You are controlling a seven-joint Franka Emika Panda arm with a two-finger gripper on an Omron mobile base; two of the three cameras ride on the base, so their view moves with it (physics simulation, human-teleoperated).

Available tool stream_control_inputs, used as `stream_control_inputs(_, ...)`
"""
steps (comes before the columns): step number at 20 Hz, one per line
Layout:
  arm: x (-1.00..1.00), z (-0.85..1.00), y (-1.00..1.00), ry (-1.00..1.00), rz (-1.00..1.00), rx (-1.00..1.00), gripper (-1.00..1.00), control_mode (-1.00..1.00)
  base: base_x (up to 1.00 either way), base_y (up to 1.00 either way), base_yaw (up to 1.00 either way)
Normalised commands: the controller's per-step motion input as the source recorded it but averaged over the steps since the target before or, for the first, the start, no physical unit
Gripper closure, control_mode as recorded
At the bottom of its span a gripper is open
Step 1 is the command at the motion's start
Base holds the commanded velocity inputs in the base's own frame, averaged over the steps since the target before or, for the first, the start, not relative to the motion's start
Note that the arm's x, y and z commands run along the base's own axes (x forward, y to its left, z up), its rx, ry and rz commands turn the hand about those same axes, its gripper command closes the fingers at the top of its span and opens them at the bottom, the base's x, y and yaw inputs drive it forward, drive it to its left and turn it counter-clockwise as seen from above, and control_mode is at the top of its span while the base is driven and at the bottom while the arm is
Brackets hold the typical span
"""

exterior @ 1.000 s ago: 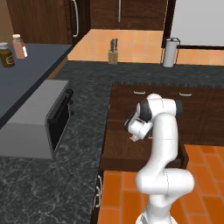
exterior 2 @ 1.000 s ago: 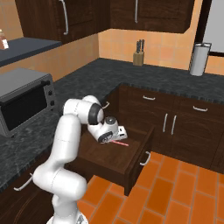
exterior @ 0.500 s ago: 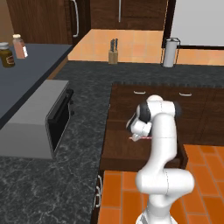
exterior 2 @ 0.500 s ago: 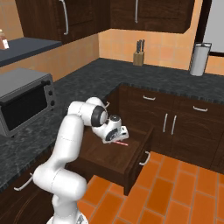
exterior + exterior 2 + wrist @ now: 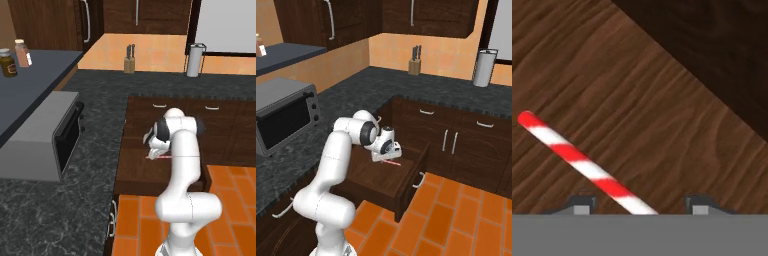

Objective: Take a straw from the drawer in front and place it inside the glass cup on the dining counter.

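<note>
The drawer stands pulled out, dark brown wood, also seen from the left. The red-and-white striped straw lies flat on its bottom, a thin pink line under the hand. My gripper reaches down into the drawer right over the straw. In the hand view the gripper has a dark fingertip on each side of the straw's near end, with a gap to both, so it is open. The glass cup and the dining counter are out of view.
A grey microwave sits on the black granite counter left of the drawer. A knife block and a paper towel roll on a holder stand on the far counter. Cabinet doors face the orange tiled floor.
The hand has turned and its wrist has risen a little over the straw, and its fingers are still wide open. The base has not moved.
</note>
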Motion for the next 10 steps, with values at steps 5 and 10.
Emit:
stream_control_inputs(5, -0.68, -0.13, -0.27, -0.05, 0.00, 0.00, 1.00, -1.00, 0.00, 0.00, 0.00)
stream_control_inputs(10, -0.36, 0.28, -0.02, 0.00, -0.03, 0.00, 1.00, -1.00, 0.00, 0.00, 0.00)
